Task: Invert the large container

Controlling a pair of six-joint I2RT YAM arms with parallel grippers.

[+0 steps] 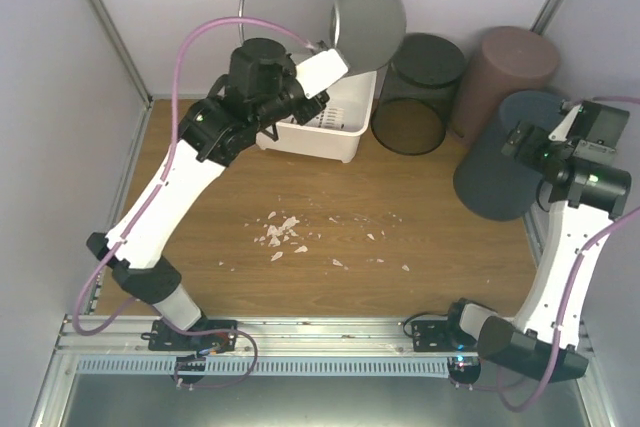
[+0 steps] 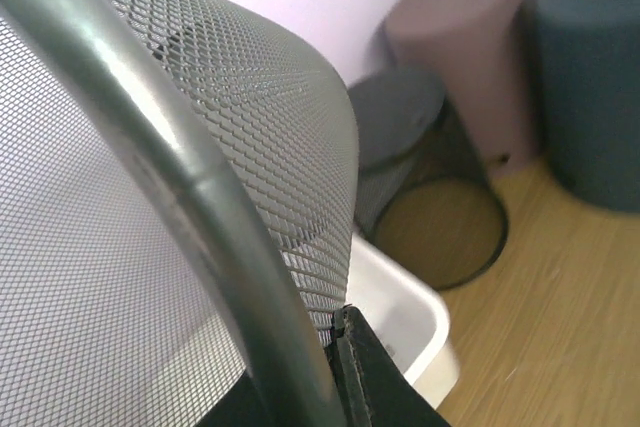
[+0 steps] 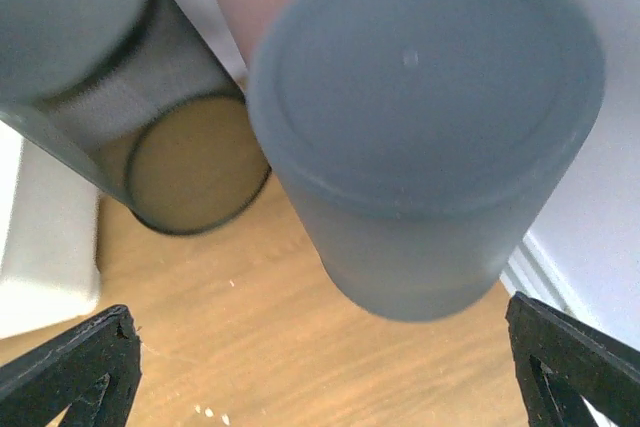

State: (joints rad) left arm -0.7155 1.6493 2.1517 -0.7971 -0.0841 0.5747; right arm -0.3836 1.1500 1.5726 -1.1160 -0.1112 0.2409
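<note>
Paper scraps [image 1: 285, 232] are scattered on the wooden table [image 1: 420, 217], in front of the white tub [image 1: 345, 142]. Well right of the tub, the right gripper [image 3: 320, 372] has its fingers spread wide and holds nothing. It faces the closed end of a dark grey bin [image 3: 420, 127]. The left gripper [image 1: 330, 55] is over the tub's rear right corner, fingers clenched on the metal rim of the large mesh container [image 2: 250, 127]. The container is lifted off the table and tilted above the back of the tub, with its open mouth showing to the top camera. A black mesh bin [image 1: 415, 97] sits just right of the tub. A pink bin [image 1: 510, 67] is further right of the tub, by the back wall.
</note>
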